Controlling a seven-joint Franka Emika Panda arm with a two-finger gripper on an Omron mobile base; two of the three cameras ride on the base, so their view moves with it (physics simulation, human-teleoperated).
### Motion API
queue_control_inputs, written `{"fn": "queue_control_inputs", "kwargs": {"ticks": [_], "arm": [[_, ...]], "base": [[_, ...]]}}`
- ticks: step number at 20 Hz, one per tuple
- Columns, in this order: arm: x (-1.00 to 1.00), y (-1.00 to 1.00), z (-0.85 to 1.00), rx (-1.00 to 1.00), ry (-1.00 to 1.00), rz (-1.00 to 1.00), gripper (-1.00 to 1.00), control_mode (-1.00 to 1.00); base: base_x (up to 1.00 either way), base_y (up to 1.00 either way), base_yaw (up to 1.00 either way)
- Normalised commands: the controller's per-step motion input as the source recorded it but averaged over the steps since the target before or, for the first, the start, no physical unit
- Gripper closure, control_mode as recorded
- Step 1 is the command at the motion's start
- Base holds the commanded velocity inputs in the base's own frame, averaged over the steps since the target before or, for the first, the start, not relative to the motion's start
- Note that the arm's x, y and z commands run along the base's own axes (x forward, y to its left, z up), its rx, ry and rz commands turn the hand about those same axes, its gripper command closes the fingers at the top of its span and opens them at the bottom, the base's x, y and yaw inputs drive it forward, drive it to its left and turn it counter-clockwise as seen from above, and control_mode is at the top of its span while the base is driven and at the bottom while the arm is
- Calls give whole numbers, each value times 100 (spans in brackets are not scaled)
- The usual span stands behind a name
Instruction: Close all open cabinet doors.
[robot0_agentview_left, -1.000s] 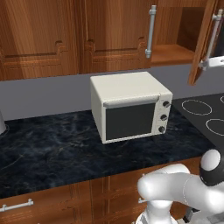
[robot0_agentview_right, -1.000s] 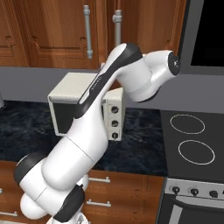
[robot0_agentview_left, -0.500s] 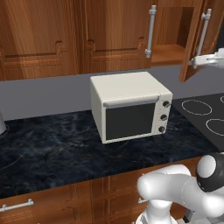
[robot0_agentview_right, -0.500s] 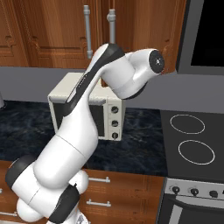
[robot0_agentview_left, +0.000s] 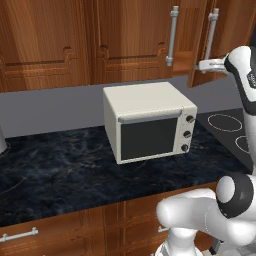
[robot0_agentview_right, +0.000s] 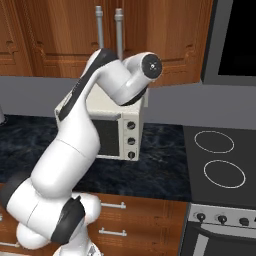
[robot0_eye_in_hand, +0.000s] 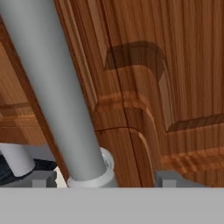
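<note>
Over the last second the open cabinet door (robot0_agentview_left: 220, 45) has swung a good way in — it's only slightly ajar now, our hand pushing its face. In the hand view the door's silver bar handle (robot0_eye_in_hand: 57, 92) sits just left of centre between our fingers (robot0_eye_in_hand: 41, 178), which stand well apart, clamped on nothing — we're shoving, not gripping. The neighbouring door (robot0_agentview_left: 135, 40) beyond the handle looks shut. The toaster oven (robot0_agentview_left: 150, 122) sits below on the worktop (robot0_agentview_left: 50, 170).

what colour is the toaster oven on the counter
Cream-white, with a dark glass door; the toaster oven shows best in the left base view.
</note>
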Motion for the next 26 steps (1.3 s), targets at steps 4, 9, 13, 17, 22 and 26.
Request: {"fn": "queue_control_inputs", "kwargs": {"ticks": [4,9,13,17,22,26], "arm": [[81,4,-11,-4,0,-4,-100,-100],[71,0,-10,-2,0,0,-100,-100],[51,0,-1,0,0,0,-100,-100],[28,0,-3,0,0,0,-100,-100],[21,0,-4,0,-1,0,-100,-100],[-7,2,-10,0,1,0,-100,-100]], "base": [[0,0,0],[0,0,0],[0,0,0],[0,0,0],[0,0,0],[0,0,0]]}}
